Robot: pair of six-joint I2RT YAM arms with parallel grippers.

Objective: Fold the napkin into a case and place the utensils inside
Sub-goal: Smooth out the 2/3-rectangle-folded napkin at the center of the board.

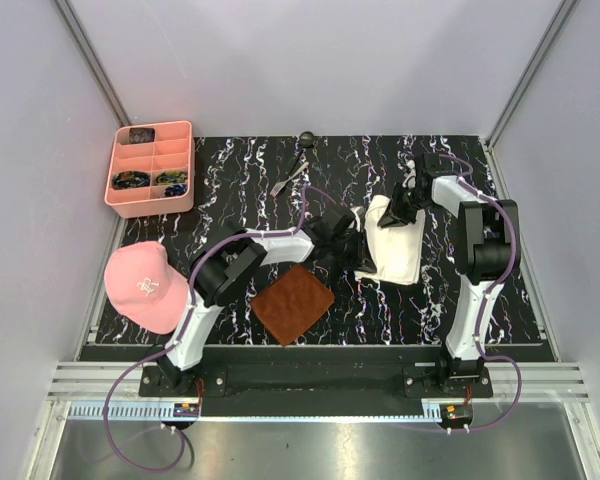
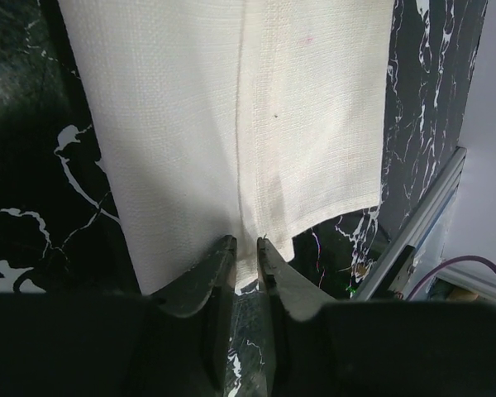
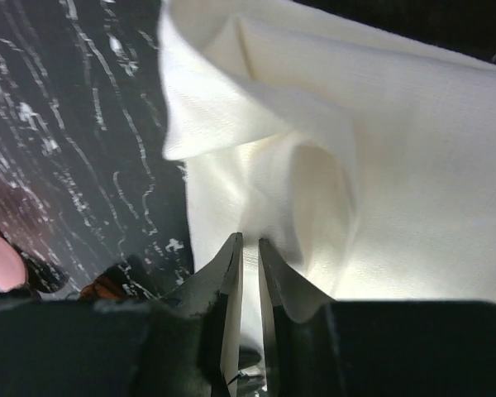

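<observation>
The cream-white napkin (image 1: 392, 248) lies folded into a layered rectangle right of centre on the black marbled table, its far end rumpled and raised. My left gripper (image 1: 352, 240) is at its left edge, the jaws nearly together with the cloth's edge (image 2: 231, 107) pinched at the tips (image 2: 246, 241). My right gripper (image 1: 400, 205) is at the far end, its jaws (image 3: 250, 240) closed on a bunched fold of napkin (image 3: 397, 182). The utensils lie apart at the far middle: a dark spoon (image 1: 305, 141) and a grey fork (image 1: 288, 181).
A brown textured mat (image 1: 293, 303) lies near the front, left of the napkin. A pink compartment tray (image 1: 152, 168) holding small items stands at the far left. A pink cap (image 1: 143, 285) rests at the left edge. Grey walls enclose the table.
</observation>
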